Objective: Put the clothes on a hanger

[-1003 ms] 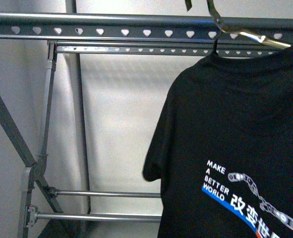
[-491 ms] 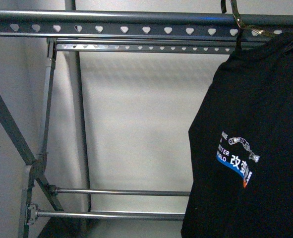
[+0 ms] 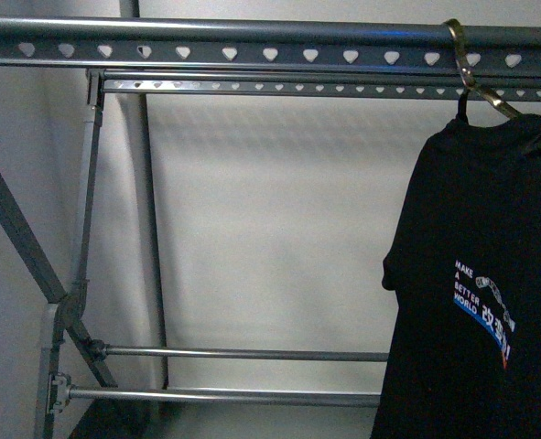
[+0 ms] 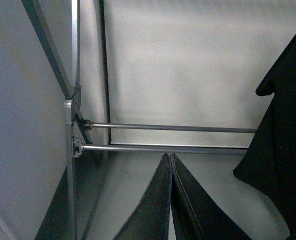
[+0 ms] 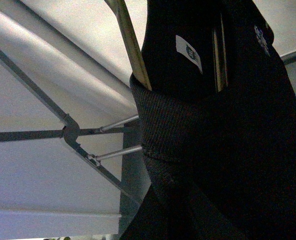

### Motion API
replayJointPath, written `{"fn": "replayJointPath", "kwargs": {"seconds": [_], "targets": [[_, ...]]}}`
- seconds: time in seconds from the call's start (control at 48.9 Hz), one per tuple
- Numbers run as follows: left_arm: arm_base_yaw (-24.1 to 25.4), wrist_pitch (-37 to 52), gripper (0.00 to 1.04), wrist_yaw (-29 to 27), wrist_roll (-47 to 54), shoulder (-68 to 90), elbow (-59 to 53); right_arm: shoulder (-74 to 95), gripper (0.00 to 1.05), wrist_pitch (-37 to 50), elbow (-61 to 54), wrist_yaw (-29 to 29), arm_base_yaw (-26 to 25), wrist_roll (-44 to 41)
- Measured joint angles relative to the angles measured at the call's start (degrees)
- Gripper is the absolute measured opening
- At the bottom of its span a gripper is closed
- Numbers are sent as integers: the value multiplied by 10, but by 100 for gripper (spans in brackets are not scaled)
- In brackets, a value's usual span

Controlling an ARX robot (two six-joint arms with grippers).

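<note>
Two fingers, left arm: the left fingers (image 4: 171,200) fill the nearest part of the left wrist view, dark and pressed flat together along one seam, nothing between them.
Right fingers: not visible in any view, so I cannot tell how they stand; the right wrist view is crowded with black cloth right at the lens.
Collar up close: the ribbed neckband (image 5: 160,125) of the T-shirt (image 5: 228,150) shows in the right wrist view, with a small white label (image 5: 189,52) inside the neck.
Metal bar: a gold-coloured metal piece of the coat hanger (image 5: 130,42) runs down into the collar.
Shirt, front view: the black T-shirt (image 3: 476,293) hangs at the right side, short sleeve facing left, white "MAKE A BETTER WORLD" lettering (image 3: 466,282) and a blue-edged graphic on the chest, turned partly edge-on.
Hook: a brass-coloured hook (image 3: 462,55) curls over the top rail, and the shirt's neck sits just under it.
Rack: the grey metal clothes rack (image 3: 252,41) spans the frame, its top rail punched with a row of small heart-shaped holes; a second punched rail (image 3: 279,88) lies just behind and below.
Lower frame: two horizontal tubes (image 3: 233,353) cross near the bottom, meeting the slanted side struts (image 3: 18,233) at a joint on the left.
Left wrist view, further out: the same two tubes (image 4: 168,128) run across to the shirt's hem and sleeve (image 4: 283,130) at the far right.
Backdrop: a plain pale wall (image 3: 270,229) sits behind everything.
</note>
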Motion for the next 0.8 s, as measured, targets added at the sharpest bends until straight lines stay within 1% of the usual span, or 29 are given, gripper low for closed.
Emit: {"fn": "replayJointPath", "kwargs": {"seconds": [0.102,0.164,0.225,0.246,0.307,0.327,0.368,0.43,0.45,0.512,0.552,0.573,0.614,0.634,0.655,0.675,0.716,0.757,0.798], "targets": [[0,-14,4,0,0,-20,-7,-18,3,41,-47,-2,3,10],[0,-23,4,0,0,-33,-10,-33,11,75,-74,6,6,9],[0,-33,4,0,0,-47,-13,-54,22,113,-106,18,9,3],[0,-37,4,0,0,-52,-14,-61,23,125,-116,24,10,0],[0,-39,4,0,0,-60,-20,-94,34,181,-162,59,16,-24],[0,-35,4,0,0,-62,-23,-100,36,191,-170,66,17,-29],[0,-33,4,1,1,-67,-27,-130,43,237,-208,88,21,-47],[0,-40,4,0,2,-79,-28,-187,53,312,-268,106,27,-71],[0,-42,4,0,2,-81,-28,-198,55,324,-278,110,28,-75],[0,-56,4,0,2,-97,-28,-271,66,382,-340,119,35,-97],[0,-70,4,0,2,-111,-28,-353,76,434,-407,138,42,-115],[0,-72,4,0,2,-114,-28,-367,78,441,-419,142,43,-121],[0,-80,4,0,2,-122,-28,-425,85,450,-463,164,49,-138],[0,-87,4,0,2,-129,-28,-469,90,455,-498,181,54,-156],[0,-91,4,0,2,-133,-28,-513,95,453,-531,195,62,-171],[0,-97,4,0,2,-139,-28,-543,98,447,-551,206,67,-182],[0,-108,4,0,2,-150,-28,-637,89,321,-579,231,78,-214],[0,-118,4,0,2,-160,-28,-741,79,188,-621,235,80,-235],[0,-127,4,0,2,-168,-28,-826,70,115,-673,236,80,-245]]}}
